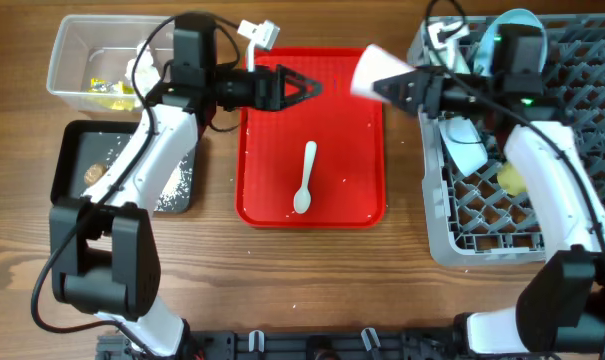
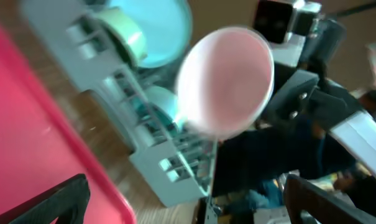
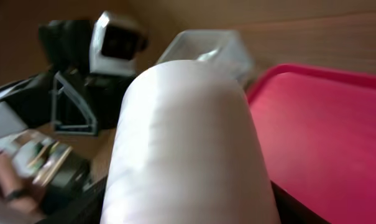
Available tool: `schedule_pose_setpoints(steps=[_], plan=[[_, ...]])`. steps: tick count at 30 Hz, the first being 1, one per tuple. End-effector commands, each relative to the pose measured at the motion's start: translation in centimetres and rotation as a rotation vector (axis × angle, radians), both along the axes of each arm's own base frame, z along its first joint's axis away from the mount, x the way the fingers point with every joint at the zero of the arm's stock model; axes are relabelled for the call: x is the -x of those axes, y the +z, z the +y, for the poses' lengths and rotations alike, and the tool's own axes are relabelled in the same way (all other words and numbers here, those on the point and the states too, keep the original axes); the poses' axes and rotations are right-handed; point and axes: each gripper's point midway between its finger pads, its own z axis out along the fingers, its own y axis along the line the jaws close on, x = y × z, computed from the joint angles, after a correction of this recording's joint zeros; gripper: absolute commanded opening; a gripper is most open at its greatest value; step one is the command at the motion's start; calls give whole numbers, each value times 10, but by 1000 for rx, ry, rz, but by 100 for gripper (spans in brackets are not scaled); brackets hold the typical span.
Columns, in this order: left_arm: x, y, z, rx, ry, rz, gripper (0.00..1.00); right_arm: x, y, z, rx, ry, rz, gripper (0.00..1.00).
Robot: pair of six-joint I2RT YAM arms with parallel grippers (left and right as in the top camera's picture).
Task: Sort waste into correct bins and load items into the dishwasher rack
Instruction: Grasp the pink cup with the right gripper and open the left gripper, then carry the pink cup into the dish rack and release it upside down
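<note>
Right gripper point(image 1: 394, 88) is clamped on the white cup point(image 1: 374, 70), left gripper point(image 1: 307, 88) gapes wide and empty, red tray point(image 1: 282, 190) below it.

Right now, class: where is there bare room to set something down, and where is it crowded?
The red tray is bare either side of the white spoon, and the wooden table along its near edge is open. Crowded: the tray's far end, under the left hand and the right hand holding the white cup.

Bare red tray point(image 1: 357, 150) around white spoon point(image 1: 305, 180)
</note>
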Motion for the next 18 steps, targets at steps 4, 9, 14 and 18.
schedule_pose_setpoints(steps=[4, 9, 14, 18], plan=[[-34, -76, 53, -438, 372, 96, 100, 5, 33, -102, 234, -442, -11, 61], [-33, -101, 60, -600, 447, 108, 100, 70, 56, -203, 579, -931, 151, 58], [-26, -117, 40, -642, 407, 112, 100, 118, 24, -252, 772, -1141, 424, 57], [-20, -128, 28, -699, 397, 94, 100, 142, 15, -282, 780, -1267, 545, 57]])
